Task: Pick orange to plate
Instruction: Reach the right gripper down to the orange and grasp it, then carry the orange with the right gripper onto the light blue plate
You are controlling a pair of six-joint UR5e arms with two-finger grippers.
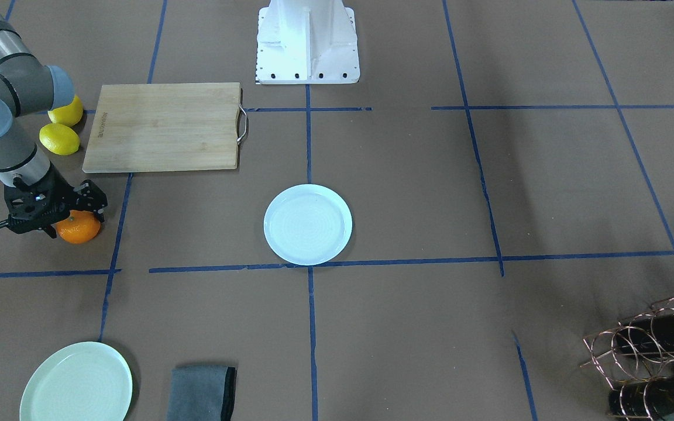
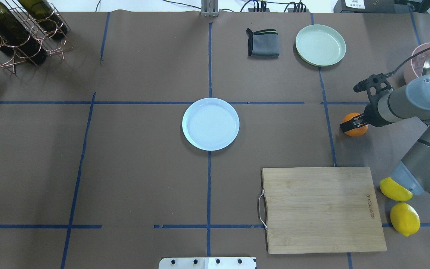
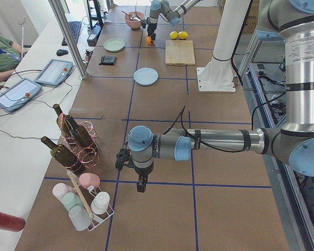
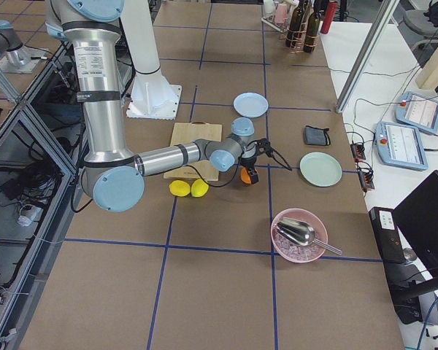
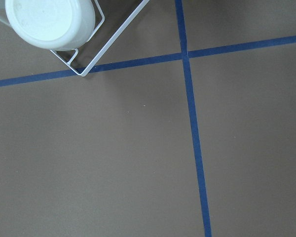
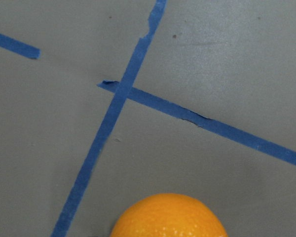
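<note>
Orange (image 1: 79, 229) on the tabletop, right under the right gripper (image 2: 354, 123), upper part hidden by its black body; round, no clear long axis, stem end not visible. Can't tell if the gripper's clamped on it or just astride. Plate (image 2: 210, 124) well apart from that gripper, twd tabletop centre. Left gripper (image 3: 140, 184) far off, opening unclear

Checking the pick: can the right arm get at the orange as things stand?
Probably yes: the right end effector sits at the orange, low over the table, with nothing between them.
</note>
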